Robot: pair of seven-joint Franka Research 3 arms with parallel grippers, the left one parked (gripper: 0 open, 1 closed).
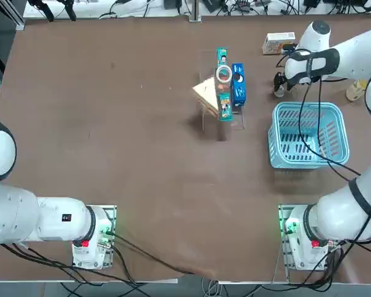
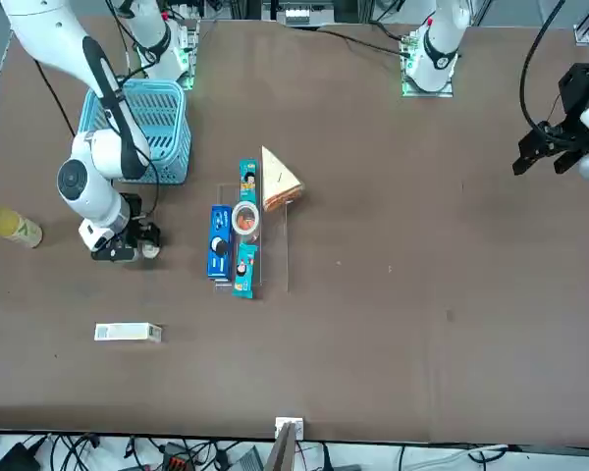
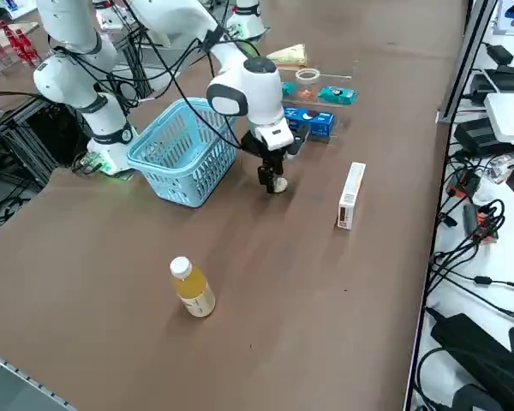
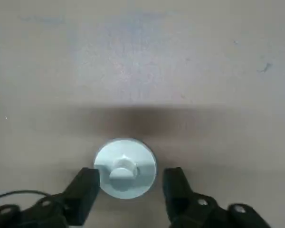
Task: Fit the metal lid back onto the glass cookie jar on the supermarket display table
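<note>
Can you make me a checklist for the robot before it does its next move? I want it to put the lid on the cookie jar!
1. Right gripper is over the lid: ok, it hovers above it beyond the basket.
2. Fingers are open, with the lid's knob between them: ok.
3. Lid is gripped: not ok, nothing is held.
4. Fingers are low enough to grab the knob: cannot tell.
5. Jar has no lid on: ok, its round mouth is open, beside the snack packets.
</note>
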